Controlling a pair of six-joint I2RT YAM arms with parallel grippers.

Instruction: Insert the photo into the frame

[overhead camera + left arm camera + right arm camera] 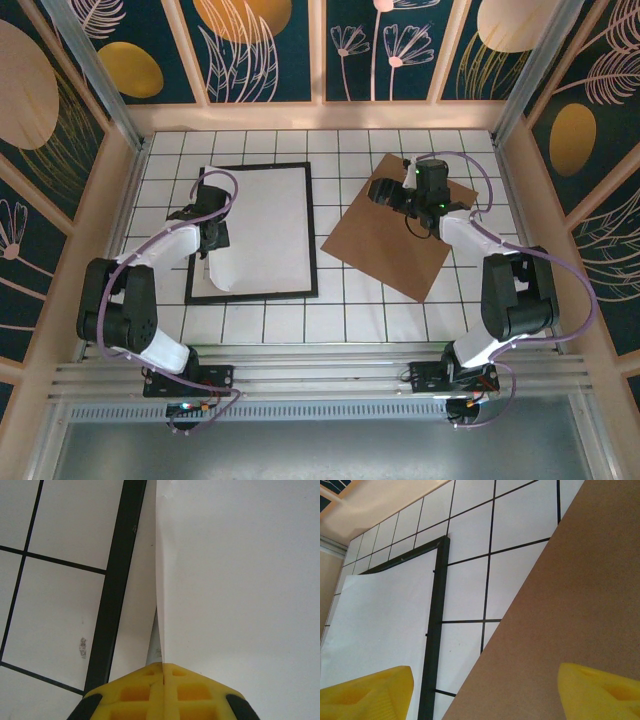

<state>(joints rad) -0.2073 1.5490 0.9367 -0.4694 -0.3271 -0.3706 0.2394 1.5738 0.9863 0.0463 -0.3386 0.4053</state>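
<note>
Left jaws are pinched shut on the left edge of the large white-backed paper photo (265,225), which lies inside the thin black rectangular frame (313,230). Right jaws gape wide and empty above the flat brown board (385,250) on the right.

Yellow fingers are recorded on the left gripper (163,674) and the right gripper (486,682). At the left gripper's tips the photo (262,220) is seen plain white, and the frame (313,230) beside it is black. Under the right gripper, a plain brown backing board (385,245) is noted. The table (340,160) is white-tiled with dark grid lines. The walls (270,50) are teal, with gold ovals and pale-pink leaf outlines.
</note>
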